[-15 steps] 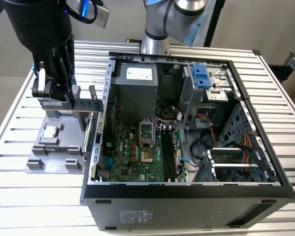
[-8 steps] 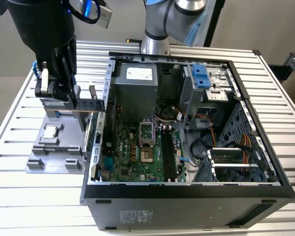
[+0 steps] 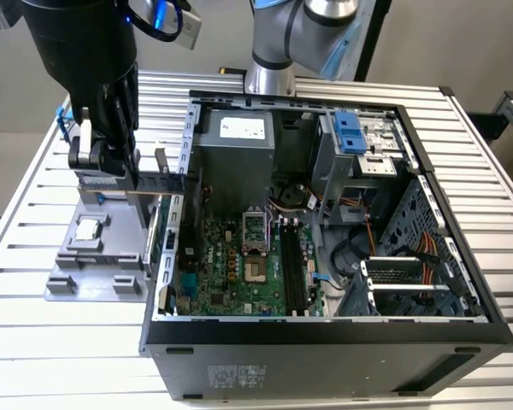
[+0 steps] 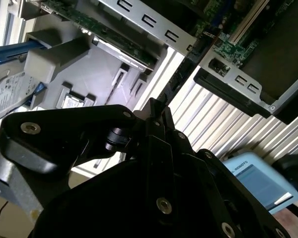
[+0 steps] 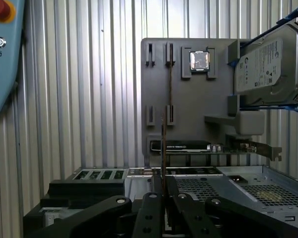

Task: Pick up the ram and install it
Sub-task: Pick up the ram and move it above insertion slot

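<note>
1. The black two-fingered hand [image 3: 109,175] is shut almost fully on the ram [image 3: 158,193], a thin, flat, dark circuit-board stick. In the first wrist view its fingers [image 5: 151,202] pinch the stick edge-on from both sides.
2. The ram hangs above the grey plastic parts holder [image 3: 68,273] on the ribbed metal worktop [image 3: 34,342]. It is just beside the outer wall of the open black computer case [image 3: 325,342], on the exterior view's left.
3. The long black slots [image 3: 292,269] on the green motherboard [image 3: 231,265] lie well apart from it, inside the case.
4. Likely trouble: the grip covers little of the stick, so it could pivot or slip. One end could clip the case wall on the way over. A small tilt — or the notch facing the wrong way — could jam it in the slot.
</note>
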Robot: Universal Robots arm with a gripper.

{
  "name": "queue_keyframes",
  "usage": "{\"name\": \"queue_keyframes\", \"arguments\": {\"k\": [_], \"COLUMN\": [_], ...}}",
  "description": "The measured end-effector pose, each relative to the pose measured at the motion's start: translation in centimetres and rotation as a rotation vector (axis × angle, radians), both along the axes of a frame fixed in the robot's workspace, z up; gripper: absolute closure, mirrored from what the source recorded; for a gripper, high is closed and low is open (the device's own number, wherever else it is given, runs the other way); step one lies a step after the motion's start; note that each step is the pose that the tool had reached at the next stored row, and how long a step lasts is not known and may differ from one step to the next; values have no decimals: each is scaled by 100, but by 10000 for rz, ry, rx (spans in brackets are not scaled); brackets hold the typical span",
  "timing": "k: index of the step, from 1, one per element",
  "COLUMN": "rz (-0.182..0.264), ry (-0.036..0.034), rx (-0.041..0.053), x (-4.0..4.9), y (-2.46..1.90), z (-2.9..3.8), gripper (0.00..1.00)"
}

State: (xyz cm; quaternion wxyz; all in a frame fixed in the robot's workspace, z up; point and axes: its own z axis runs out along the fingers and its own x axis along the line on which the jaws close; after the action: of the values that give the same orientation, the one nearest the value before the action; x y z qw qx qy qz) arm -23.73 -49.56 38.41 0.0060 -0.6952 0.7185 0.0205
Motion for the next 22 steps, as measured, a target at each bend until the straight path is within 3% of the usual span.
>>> {"name": "queue_keyframes", "arguments": {"k": [16, 22], "rz": [0, 0], "ry": [1, 1], "rx": [-1, 0], "x": [33, 83], "y": [5, 6], "z": [1, 0], "gripper": [100, 100]}}
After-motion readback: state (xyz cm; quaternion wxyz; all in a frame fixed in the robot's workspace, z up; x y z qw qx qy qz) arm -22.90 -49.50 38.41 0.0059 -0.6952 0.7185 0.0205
